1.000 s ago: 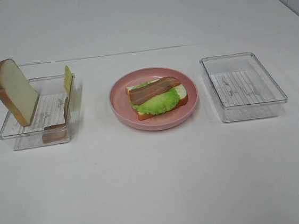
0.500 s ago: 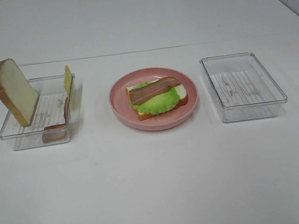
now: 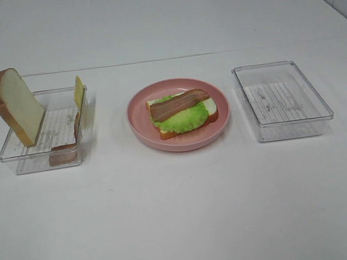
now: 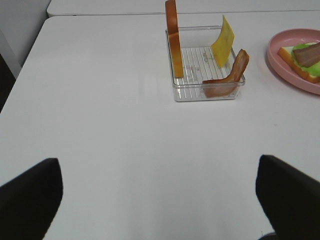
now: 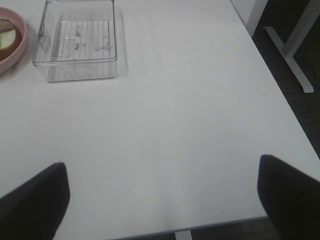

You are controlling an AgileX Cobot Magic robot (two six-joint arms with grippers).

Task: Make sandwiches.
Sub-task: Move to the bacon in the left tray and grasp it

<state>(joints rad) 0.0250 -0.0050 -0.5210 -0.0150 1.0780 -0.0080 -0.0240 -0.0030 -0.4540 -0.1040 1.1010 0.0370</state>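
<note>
On the pink plate [image 3: 141, 128] in the middle lies a bread slice [image 3: 211, 108] topped with green lettuce [image 3: 182, 123] and a brown bacon strip [image 3: 179, 103]. The left clear box [image 3: 15, 156] holds an upright bread slice [image 3: 17, 106], a yellow cheese slice [image 3: 79, 91] and a bacon strip [image 3: 69, 144]. Neither gripper shows in the high view. My left gripper [image 4: 159, 197] is open over bare table, well short of that box [image 4: 186, 92]. Over bare table by the table's edge, my right gripper [image 5: 162, 199] stands open and holds nothing.
An empty clear box [image 3: 282, 99] stands right of the plate. The table's right edge [image 5: 272, 95] drops off to a dark floor and a table leg [image 5: 290, 47]. A seam [image 3: 166, 60] runs across the white table behind the boxes.
</note>
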